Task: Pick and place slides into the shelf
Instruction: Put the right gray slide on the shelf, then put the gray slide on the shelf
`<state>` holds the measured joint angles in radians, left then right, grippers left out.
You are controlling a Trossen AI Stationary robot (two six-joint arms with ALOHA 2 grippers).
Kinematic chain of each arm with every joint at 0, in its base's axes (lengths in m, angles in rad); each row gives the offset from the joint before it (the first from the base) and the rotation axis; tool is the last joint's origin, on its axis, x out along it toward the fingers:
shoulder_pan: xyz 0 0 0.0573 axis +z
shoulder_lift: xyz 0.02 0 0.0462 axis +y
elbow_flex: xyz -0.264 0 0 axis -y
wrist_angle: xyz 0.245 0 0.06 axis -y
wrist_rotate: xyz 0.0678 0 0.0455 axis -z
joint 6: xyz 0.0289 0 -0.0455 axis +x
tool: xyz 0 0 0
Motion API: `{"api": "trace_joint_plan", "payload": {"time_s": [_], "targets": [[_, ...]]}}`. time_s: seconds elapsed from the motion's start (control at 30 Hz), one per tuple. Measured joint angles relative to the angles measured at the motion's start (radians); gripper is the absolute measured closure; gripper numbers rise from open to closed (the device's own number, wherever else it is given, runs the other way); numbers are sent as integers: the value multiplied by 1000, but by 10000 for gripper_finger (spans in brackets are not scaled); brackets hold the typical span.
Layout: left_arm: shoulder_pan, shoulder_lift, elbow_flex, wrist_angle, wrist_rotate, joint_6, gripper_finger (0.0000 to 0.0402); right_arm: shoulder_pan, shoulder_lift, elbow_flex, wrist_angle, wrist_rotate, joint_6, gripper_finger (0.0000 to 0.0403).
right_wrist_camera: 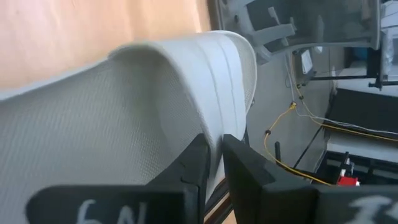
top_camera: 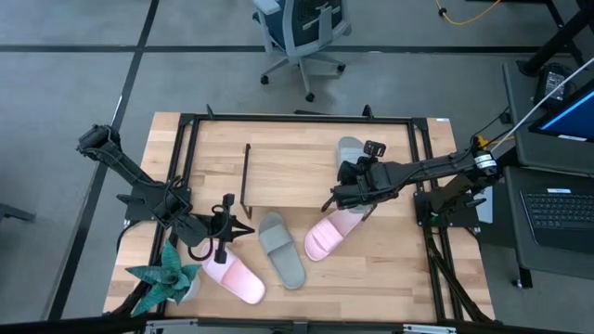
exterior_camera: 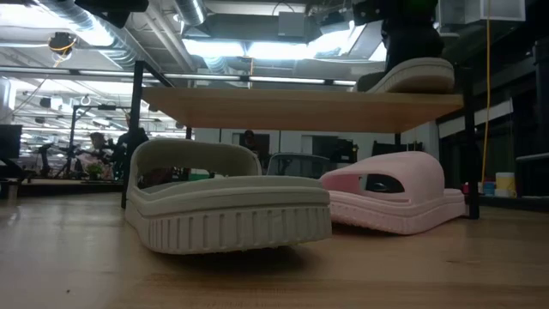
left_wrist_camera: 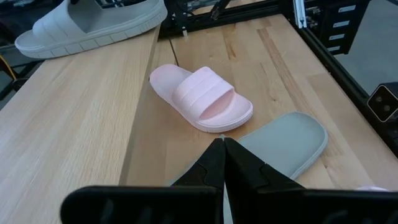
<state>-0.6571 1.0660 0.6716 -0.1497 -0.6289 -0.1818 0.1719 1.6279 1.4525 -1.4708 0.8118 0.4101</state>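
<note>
One grey-green slide (top_camera: 349, 148) (exterior_camera: 412, 75) sits on top of the shelf (top_camera: 297, 172) (exterior_camera: 292, 107), near the shelf's right end, with my right gripper (top_camera: 348, 193) (right_wrist_camera: 214, 165) shut on it from above. The other grey-green slide (top_camera: 281, 249) (exterior_camera: 227, 210) and a pink slide (top_camera: 329, 237) (left_wrist_camera: 202, 99) lie sole-down on the table in front of the shelf. The second pink slide (top_camera: 234, 276) lies near the table's near edge. My left gripper (top_camera: 243, 229) (left_wrist_camera: 222, 158) is shut and hovers just left of the grey-green slide (left_wrist_camera: 286, 146) on the table, touching nothing. My right gripper pinches the side of the grey-green slide's strap (right_wrist_camera: 217, 124) between its two fingers. One finger (right_wrist_camera: 193, 168) is on the inner side and the other on the outer side. It comes from above and from the table's right. The slide's sole (exterior_camera: 403, 86) rests on the shelf board.
A teal star-shaped plant (top_camera: 167, 276) stands at the table's near left corner beside my left arm. The black table frame (top_camera: 297, 118) runs around the wooden top. The left half of the shelf board shows bare wood. An office chair and a desk with a laptop stand beyond the table.
</note>
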Motion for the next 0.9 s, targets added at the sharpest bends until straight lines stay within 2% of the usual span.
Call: {"api": "trace_joint_plan", "payload": {"time_s": [0.5, 0.9], "targets": [[0, 0, 0, 0, 0, 0, 401, 0, 0, 0, 2, -22, 3, 344], [0, 0, 0, 0, 0, 0, 401, 0, 0, 0, 5, -26, 30, 265]]}}
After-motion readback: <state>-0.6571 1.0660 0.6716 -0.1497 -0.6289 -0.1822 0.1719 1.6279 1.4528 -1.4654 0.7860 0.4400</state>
